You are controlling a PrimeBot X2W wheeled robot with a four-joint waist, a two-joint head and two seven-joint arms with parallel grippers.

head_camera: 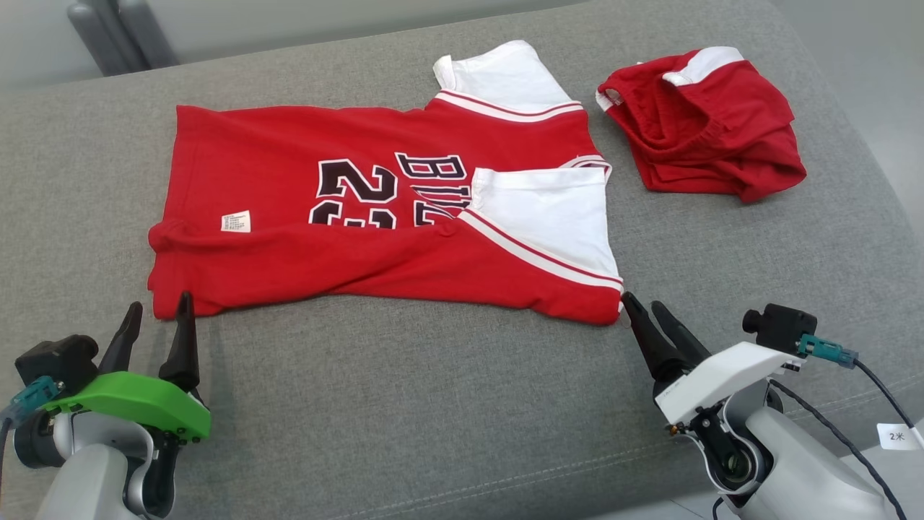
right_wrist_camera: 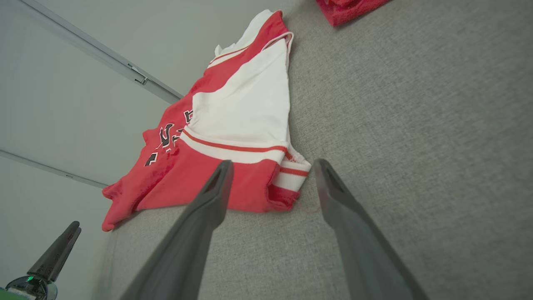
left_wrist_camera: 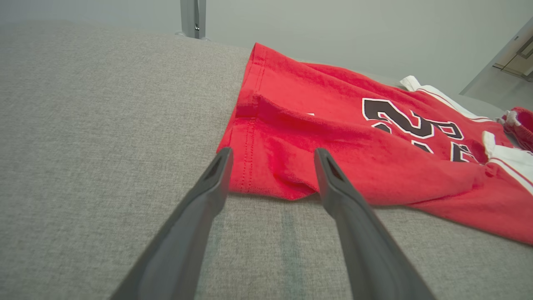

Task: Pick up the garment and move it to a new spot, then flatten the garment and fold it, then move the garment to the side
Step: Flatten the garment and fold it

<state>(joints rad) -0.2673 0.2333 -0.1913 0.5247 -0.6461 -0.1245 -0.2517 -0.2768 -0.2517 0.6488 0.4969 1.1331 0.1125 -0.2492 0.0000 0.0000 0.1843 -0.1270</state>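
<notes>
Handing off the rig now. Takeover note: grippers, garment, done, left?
Left gripper: open, empty, at the hem corner of the jersey.
Right gripper: open, empty, by its near sleeve corner.
The jersey: flat on the grey cushion, near long edge looks folded in; second red garment bunched far right.
Done: flattened, first fold apparently.
Left: finish folding, move jersey aside.

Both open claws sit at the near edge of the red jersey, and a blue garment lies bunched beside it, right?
Not blue: the bunched garment beside the jersey is red with white trim, as the head view shows. The rest holds.
</notes>
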